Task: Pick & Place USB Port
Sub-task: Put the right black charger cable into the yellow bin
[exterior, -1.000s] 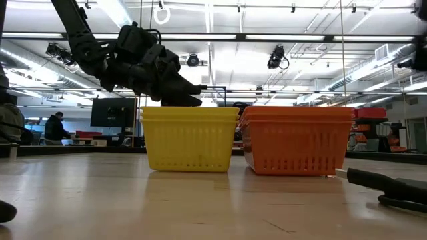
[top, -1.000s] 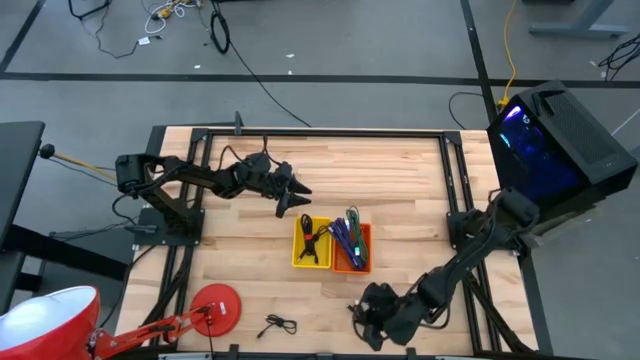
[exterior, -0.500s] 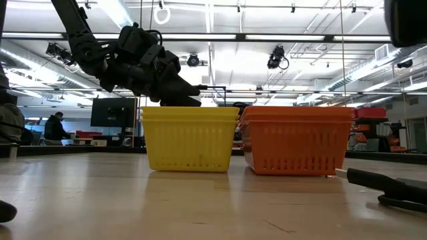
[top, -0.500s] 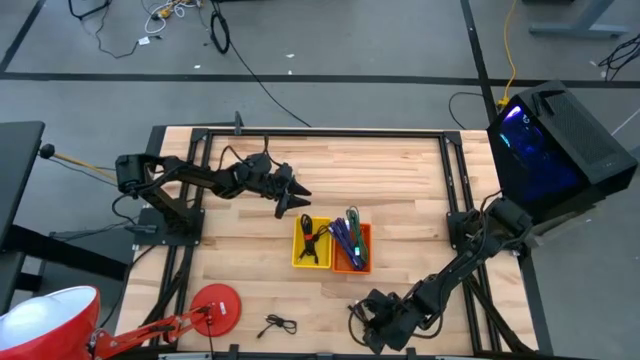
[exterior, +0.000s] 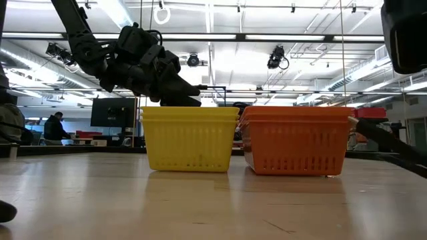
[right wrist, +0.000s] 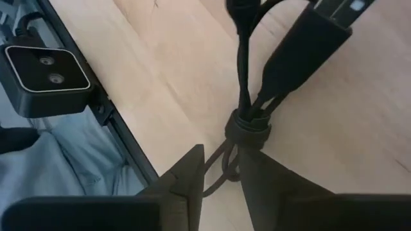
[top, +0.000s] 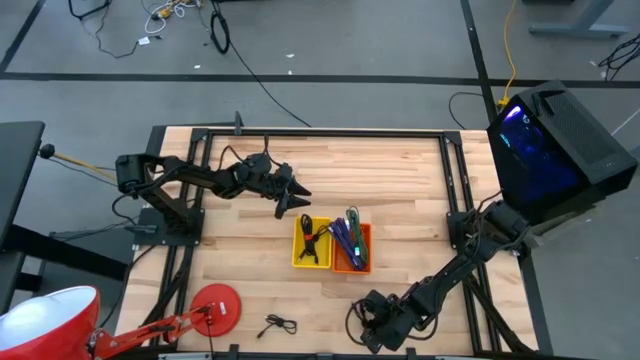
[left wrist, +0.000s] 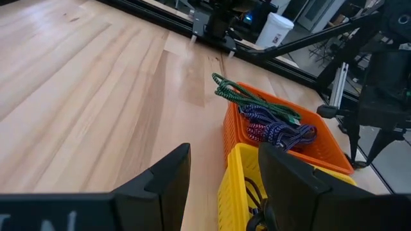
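Note:
A black bundled USB cable (top: 353,311) lies near the table's front edge, bound by a tie (right wrist: 247,125). My right gripper (right wrist: 221,162) stands open over it, slanting down, a finger on either side of its loop end. Only the arm's dark body (exterior: 407,33) shows in the low view. The cable's plug end (exterior: 387,143) slants up off the table. My left gripper (top: 298,192) hangs open and empty above the far rim of the yellow basket (top: 298,245), which holds a black cable. The orange basket (top: 366,250) beside it holds green and purple cables. My right gripper straddles the cable's loop end (right wrist: 223,172) just below the tie, coming from above and slanting toward the near edge. The fingers (right wrist: 263,179) lie across the bundle. The plug end (right wrist: 314,38) stands tipped up. Which finger touches the cable I cannot tell.
A second black cable (top: 278,325) lies on the table left of the right gripper, by a red lamp base (top: 215,305). A small black camera (right wrist: 45,74) sits on the front edge rail close to the gripper. Bare wood lies between the baskets and the front edge.
My right gripper has come down toward the cable at the near edge, rolled about its own axis and opened. In the low view the cable's plug end, which lay flat at the right, now slants up off the table.

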Tool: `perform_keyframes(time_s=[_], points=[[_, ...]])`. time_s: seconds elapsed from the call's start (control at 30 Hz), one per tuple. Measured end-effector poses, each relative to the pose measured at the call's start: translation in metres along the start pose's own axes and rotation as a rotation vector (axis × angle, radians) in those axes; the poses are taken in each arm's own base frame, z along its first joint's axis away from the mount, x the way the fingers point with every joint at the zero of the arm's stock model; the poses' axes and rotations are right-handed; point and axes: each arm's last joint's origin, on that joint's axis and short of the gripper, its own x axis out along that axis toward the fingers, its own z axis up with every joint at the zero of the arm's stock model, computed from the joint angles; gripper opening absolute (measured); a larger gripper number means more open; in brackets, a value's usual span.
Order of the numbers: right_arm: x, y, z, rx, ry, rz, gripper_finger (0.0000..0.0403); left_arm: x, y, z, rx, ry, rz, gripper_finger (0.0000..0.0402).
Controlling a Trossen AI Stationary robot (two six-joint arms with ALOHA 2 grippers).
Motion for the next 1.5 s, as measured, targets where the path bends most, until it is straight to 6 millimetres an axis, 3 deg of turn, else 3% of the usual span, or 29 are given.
perform_keyframes(time_s=[0.83,0.93,1.07,1.33,1.5], points=[[-0.003,-0.009,0.006,-0.008,0.046,-0.094,0.0104,0.0,0.0,0.0,0.011,0.0,0.0,0.0188],[-0.003,-0.01,0.006,-0.024,0.045,-0.103,0.0081,0.0,0.0,0.0,0.011,0.001,0.0,0.0188],[-0.002,-0.01,0.006,-0.147,0.036,-0.092,0.0016,0.0,0.0,0.0,0.011,0.001,0.0,0.0188],[-0.001,-0.012,0.016,-0.229,0.058,-0.109,0.0005,0.0,0.0,0.0,0.011,0.001,0.0,0.0188],[0.0,-0.018,0.039,-0.294,0.075,-0.14,0.0002,0.0,0.0,0.0,0.01,0.001,0.0,0.0188]])
